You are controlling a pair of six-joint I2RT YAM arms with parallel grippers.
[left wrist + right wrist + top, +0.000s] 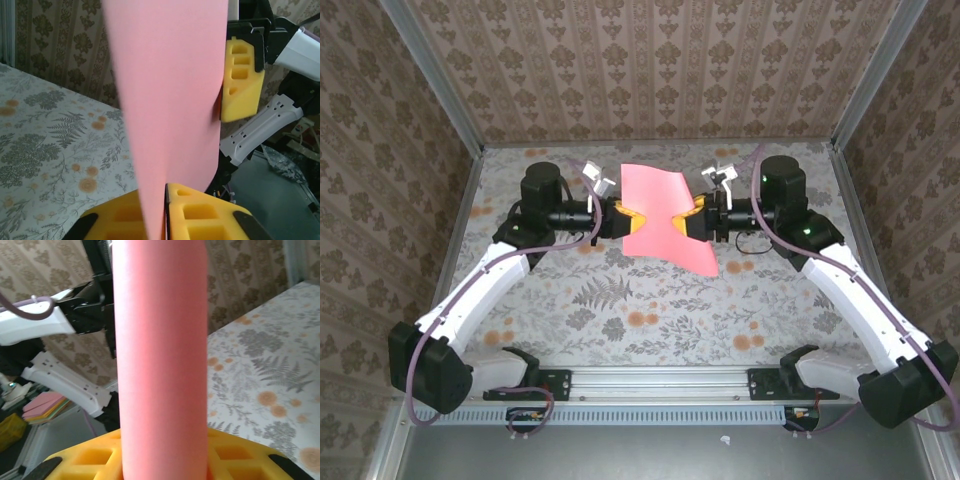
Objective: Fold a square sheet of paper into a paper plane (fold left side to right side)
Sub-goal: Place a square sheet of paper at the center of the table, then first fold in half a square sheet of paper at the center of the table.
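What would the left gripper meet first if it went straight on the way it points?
The pink sheet of paper clamped in its jaws; just beyond, probably the right gripper facing it, though depth is unclear.

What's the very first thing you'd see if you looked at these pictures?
A big salmon-pink sheet of thin paper hangs in the air in the middle, above the flower-patterned table. The left gripper, with chunky yellow fingers, pinches the paper's left edge. The right gripper meets the paper at the opposite edge, pointing straight back at the left one.
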